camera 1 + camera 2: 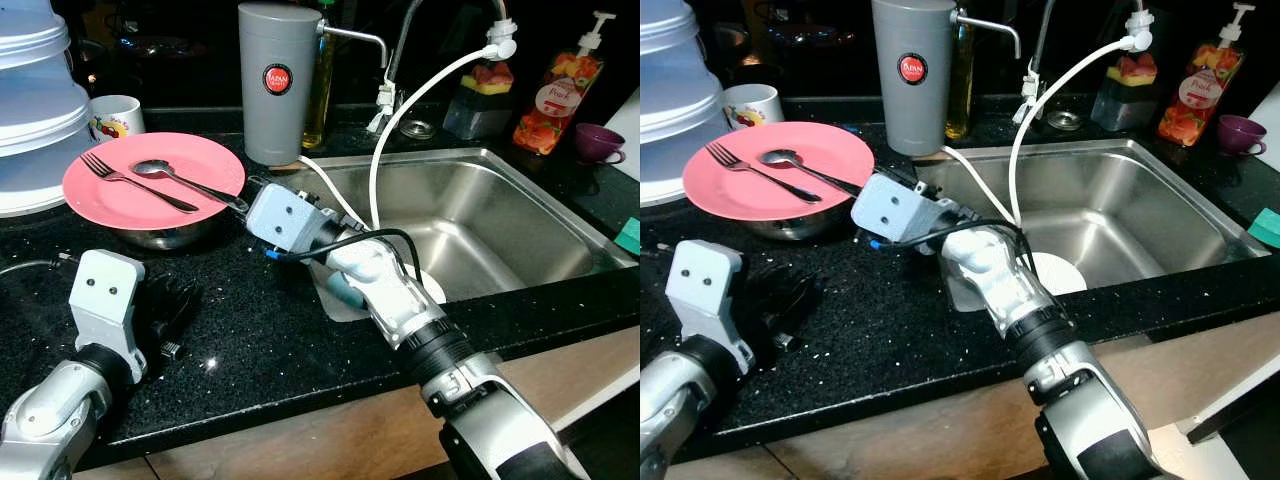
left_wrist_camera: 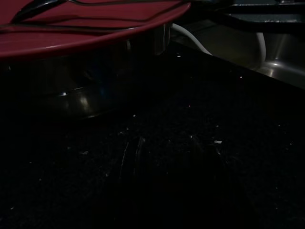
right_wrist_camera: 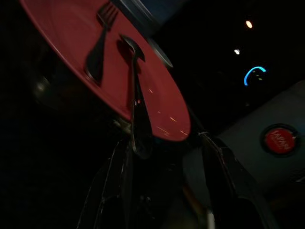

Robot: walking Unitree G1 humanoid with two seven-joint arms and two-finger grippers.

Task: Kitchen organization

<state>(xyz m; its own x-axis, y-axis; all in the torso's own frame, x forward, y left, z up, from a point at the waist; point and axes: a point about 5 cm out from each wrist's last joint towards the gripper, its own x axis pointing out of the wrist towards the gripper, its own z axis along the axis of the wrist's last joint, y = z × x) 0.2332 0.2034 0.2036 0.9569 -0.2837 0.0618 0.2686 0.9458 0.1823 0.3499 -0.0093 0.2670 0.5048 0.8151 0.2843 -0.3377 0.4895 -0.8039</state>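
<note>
**Right tool poised at the spoon handle on the pink plate**

The silver metal spoon (image 1: 185, 183) lies on the round pink plate (image 1: 110, 200), bowl toward the plate's middle and handle running out over the rim toward the sink. A silver metal fork (image 1: 135, 181) lies just beside it, roughly parallel. The plate rests on a steel bowl (image 1: 165, 236) on the black speckled stone table (image 1: 270, 340).

The right tool (image 3: 167, 143) has its two black fingers spread wide. In the right wrist view the end of the spoon handle sits close against one finger, the other stands well apart, and nothing is gripped. Whether that finger touches the handle I cannot tell.

The step in hand looks like picking up the spoon. To do it well, the tool should centre the handle tip between the fingers before closing, since it now lies off to one side. It should close only on the overhanging part, clear of the rim, then lift gently so the plate does not tip on the bowl or disturb the fork.

The left tool (image 1: 165, 320) rests low on the table near the bowl; its fingers are too dark to judge. Beyond stand a grey cylindrical water filter (image 1: 278, 80) and the stainless steel sink (image 1: 500, 215).
</note>
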